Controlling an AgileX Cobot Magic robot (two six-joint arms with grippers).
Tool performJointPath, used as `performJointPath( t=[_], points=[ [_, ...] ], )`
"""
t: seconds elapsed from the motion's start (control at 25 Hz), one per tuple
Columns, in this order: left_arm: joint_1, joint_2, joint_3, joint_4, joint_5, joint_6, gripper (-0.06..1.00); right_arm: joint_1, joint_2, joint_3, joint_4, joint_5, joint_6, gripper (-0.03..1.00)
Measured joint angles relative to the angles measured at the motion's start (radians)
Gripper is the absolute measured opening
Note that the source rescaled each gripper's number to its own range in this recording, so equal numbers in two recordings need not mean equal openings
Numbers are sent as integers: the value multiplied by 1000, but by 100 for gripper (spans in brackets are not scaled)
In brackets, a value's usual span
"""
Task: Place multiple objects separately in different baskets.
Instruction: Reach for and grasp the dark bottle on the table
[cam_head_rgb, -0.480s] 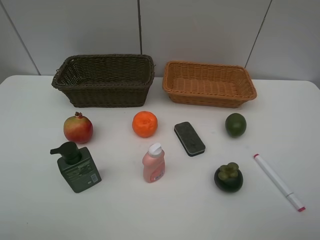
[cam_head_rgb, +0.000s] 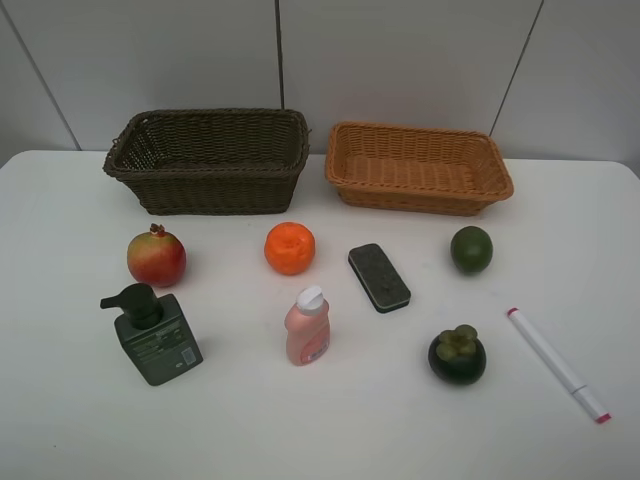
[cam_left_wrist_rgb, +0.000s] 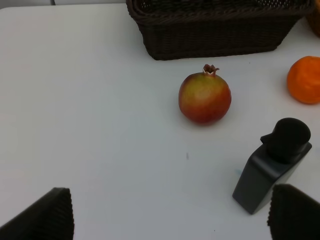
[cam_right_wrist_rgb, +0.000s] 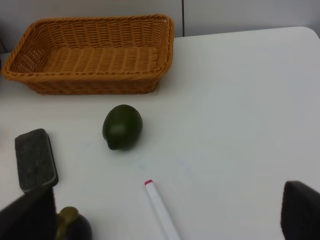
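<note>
Along the tabletop's far edge: dark brown wicker basket (cam_head_rgb: 205, 190) left, orange-tan wicker basket (cam_head_rgb: 420, 197) right. Mid-table in a row: pomegranate (cam_head_rgb: 156, 258), orange (cam_head_rgb: 289, 248), eraser block (cam_head_rgb: 379, 277), lime (cam_head_rgb: 471, 249). Nearer the front edge: pump bottle (cam_head_rgb: 152, 335), pink bottle (cam_head_rgb: 308, 327), mangosteen (cam_head_rgb: 457, 355), marker (cam_head_rgb: 557, 364). Left gripper (cam_left_wrist_rgb: 170, 220) and right gripper (cam_right_wrist_rgb: 165, 215) spread wide, grasping nothing.

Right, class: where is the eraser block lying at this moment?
In the exterior high view the eraser block lies flat just right of centre, between the orange and the lime, in front of the orange-tan basket.
</note>
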Motion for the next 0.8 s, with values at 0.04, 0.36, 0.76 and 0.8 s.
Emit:
performJointPath(
  t=[0.04, 0.36, 0.76, 0.8],
  points=[
    [0, 0, 0, 0, 0, 0, 93, 0, 0, 0, 0, 0, 0, 99],
    [0, 26, -1, -3, -5, -1, 93, 0, 0, 0, 0, 0, 0, 99],
    [0, 506, -126, -8, -61, -3, 93, 0, 0, 0, 0, 0, 0, 99],
    [0, 569, -150, -10, -62, -3, 93, 0, 0, 0, 0, 0, 0, 99]
  ],
)
